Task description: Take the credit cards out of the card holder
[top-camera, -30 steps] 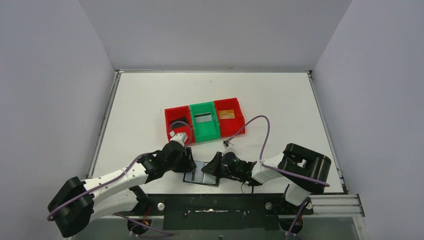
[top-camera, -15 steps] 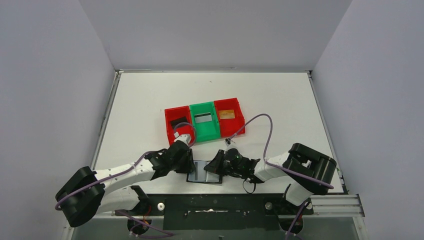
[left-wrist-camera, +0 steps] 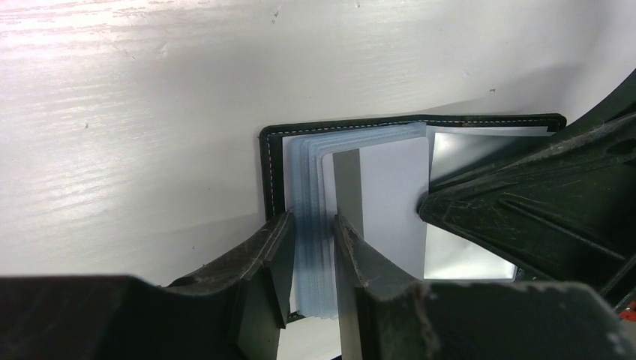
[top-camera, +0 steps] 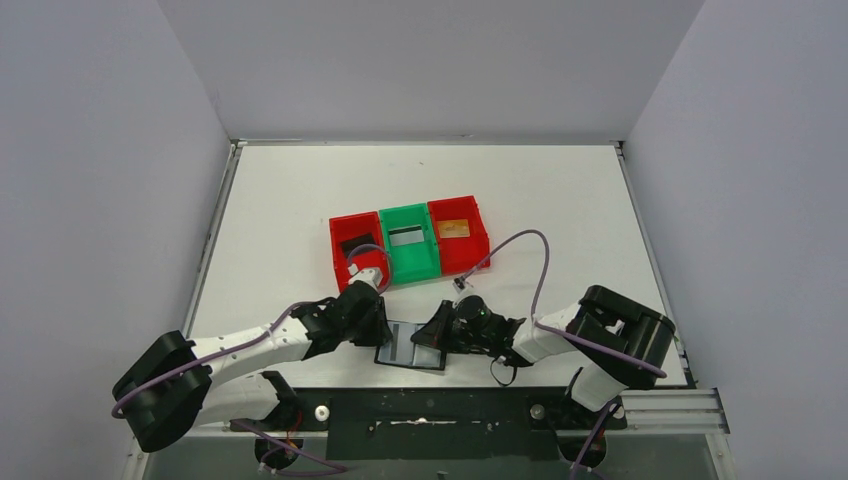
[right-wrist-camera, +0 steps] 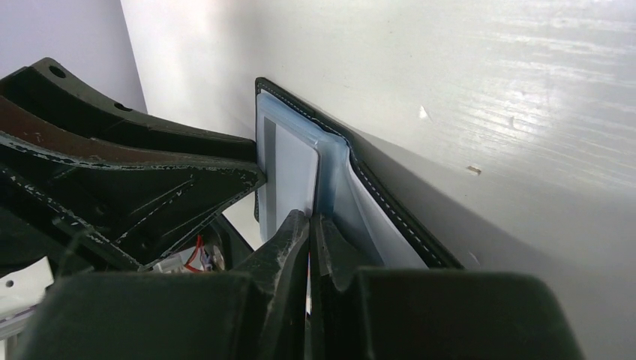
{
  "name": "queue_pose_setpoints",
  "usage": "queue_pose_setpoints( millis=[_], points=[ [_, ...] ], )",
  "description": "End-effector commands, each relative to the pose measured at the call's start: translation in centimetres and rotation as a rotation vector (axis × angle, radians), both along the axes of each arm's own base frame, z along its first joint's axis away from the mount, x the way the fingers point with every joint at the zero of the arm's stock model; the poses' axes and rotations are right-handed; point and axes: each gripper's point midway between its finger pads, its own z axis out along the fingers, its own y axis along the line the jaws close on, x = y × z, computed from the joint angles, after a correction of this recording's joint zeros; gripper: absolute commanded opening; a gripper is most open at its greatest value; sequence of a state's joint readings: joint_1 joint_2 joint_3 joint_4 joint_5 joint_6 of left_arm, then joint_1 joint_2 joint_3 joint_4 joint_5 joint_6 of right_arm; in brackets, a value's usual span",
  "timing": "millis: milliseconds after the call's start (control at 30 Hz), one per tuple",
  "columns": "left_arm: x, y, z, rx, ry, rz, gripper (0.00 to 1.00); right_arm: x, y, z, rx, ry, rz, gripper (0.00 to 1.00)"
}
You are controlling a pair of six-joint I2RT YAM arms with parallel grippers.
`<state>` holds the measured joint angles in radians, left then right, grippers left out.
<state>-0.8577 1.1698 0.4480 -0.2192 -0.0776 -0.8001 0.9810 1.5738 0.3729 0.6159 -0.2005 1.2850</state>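
Pinching w/ my left gripper: jaws nearly closed on the blue-grey sleeve stack of the card holder, lying open at the desk's near edge, mid. My right gripper is fully closed at its other half; can't tell if gripping. A credit card is still in the sleeves; the others sit in bins behind.

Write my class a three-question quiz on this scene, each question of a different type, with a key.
1. True or false: the card holder lies open on the table.
2. Where is the orange-gold card? A: the green bin. B: the holder. C: the right-hand red bin in the top view.
3. What is the left gripper pinching?

Key: 1 true. 2 C. 3 the holder's stack of clear sleeves.
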Motion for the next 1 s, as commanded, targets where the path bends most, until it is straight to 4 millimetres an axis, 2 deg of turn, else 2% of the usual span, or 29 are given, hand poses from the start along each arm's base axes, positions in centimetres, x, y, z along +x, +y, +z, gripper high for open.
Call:
queue_pose_setpoints(
  millis=[0, 400, 567, 733, 800, 900, 967],
  points=[
    [-0.5, 1.8, -1.2, 0.093, 0.017, 0.014, 0.24, 0.7, 0.4, 2.6, 0.093, -0.036, -0.015, 0.0],
    [-0.2, 1.9, -0.8, 0.075, -0.006, 0.036, 0.21, 0.5, -1.4, 1.4, -0.057, -0.008, -0.019, 0.0],
    [-0.1, 1.9, -0.7, 0.071, -0.009, 0.038, 0.21, 0.6, -1.5, 1.4, -0.062, -0.011, -0.022, 0.0],
    [-0.1, 1.4, -0.3, 0.044, -0.016, 0.031, 0.21, 1.0, -0.6, 1.7, -0.024, -0.02, -0.029, 0.1],
    [-0.1, 1.4, -0.1, 0.044, -0.016, 0.033, 0.21, 1.1, -0.2, 2.0, 0.004, -0.019, -0.035, 0.19],
    [-0.1, 1.5, 0.0, 0.042, -0.019, 0.036, 0.21, 1.0, 0.4, 1.9, 0.025, -0.017, -0.028, 0.28],
    [-0.2, 1.6, -0.1, 0.039, -0.018, 0.041, 0.21, 0.7, 0.8, 1.5, 0.018, -0.009, -0.013, 0.29]
  ],
)
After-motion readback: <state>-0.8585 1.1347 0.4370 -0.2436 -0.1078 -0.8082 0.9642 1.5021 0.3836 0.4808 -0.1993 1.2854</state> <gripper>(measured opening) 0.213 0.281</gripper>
